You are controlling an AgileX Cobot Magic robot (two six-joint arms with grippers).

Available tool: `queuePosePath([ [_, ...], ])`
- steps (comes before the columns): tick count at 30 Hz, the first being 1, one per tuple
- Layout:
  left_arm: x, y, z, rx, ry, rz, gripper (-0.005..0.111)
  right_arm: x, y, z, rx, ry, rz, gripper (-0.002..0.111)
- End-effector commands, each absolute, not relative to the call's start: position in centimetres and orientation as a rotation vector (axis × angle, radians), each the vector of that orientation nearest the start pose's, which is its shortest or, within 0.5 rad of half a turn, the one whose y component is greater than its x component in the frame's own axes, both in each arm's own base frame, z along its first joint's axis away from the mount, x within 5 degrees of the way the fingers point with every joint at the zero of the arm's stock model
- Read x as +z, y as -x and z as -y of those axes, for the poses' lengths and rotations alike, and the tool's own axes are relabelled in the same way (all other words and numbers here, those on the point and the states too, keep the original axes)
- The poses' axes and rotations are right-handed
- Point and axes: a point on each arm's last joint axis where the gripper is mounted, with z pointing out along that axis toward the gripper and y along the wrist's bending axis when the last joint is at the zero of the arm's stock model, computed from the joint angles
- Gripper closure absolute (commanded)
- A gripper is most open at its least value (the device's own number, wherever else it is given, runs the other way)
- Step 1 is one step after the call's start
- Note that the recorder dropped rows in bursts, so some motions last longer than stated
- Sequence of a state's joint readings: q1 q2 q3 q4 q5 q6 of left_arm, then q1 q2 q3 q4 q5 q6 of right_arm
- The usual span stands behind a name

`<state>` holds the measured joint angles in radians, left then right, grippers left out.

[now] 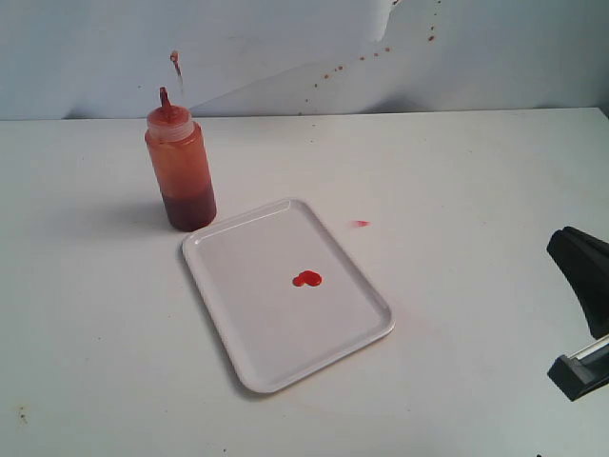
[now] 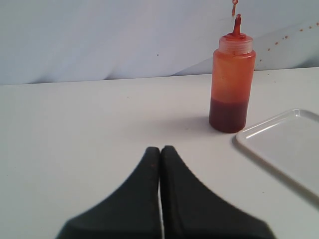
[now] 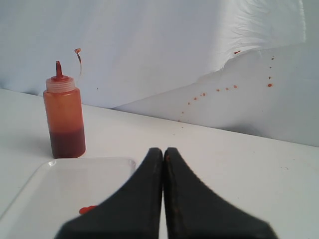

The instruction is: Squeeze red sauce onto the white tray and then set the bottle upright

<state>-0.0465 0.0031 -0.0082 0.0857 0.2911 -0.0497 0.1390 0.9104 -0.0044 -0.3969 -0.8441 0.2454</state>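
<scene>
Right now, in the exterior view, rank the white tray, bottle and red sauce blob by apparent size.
White tray, largest.
Bottle, next.
Red sauce blob, smallest by far.
None look alike.

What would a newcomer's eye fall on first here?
The squeeze bottle stands upright on the table, beside a corner of the white tray. A small glossy blob of red sauce lies near the tray's middle. The left pincer and right pincer are both shut, holding nothing.
</scene>
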Motion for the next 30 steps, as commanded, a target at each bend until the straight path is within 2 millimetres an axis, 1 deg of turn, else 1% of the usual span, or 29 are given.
queuePosePath([
  [1, 18.7, -5.5, 0.1, 0.001, -0.053, -1.768, 0.107, 20.1, -12.6, -4.4, 0.317, 0.359, -1.542, 0.108],
  [4, 18.7, -5.5, 0.1, 0.001, -0.053, -1.768, 0.107, 20.4, -12.4, -4.3, 0.312, 0.358, -1.518, 0.108],
  [6, 18.7, -5.5, 0.1, 0.001, -0.053, -1.768, 0.107, 21.1, -11.9, -4.1, 0.287, 0.344, -1.466, 0.108],
  [11, 18.7, -5.5, 0.1, 0.001, -0.053, -1.768, 0.107, 22.1, -10.7, -2.2, 0.235, 0.137, -1.448, 0.108],
  [15, 18.7, -5.5, 0.1, 0.001, -0.053, -1.768, 0.107, 21.9, -9.6, -0.7, 0.114, 0.009, -1.499, 0.108],
  [19, 18.7, -5.5, 0.1, 0.001, -0.053, -1.768, 0.107, 21.7, -8.5, 0.3, 0.008, -0.076, -1.516, 0.108],
  [30, 18.7, -5.5, 0.1, 0.001, -0.053, -1.768, 0.107, 21.2, -6.1, 0.8, -0.07, -0.139, -1.513, 0.108],
])
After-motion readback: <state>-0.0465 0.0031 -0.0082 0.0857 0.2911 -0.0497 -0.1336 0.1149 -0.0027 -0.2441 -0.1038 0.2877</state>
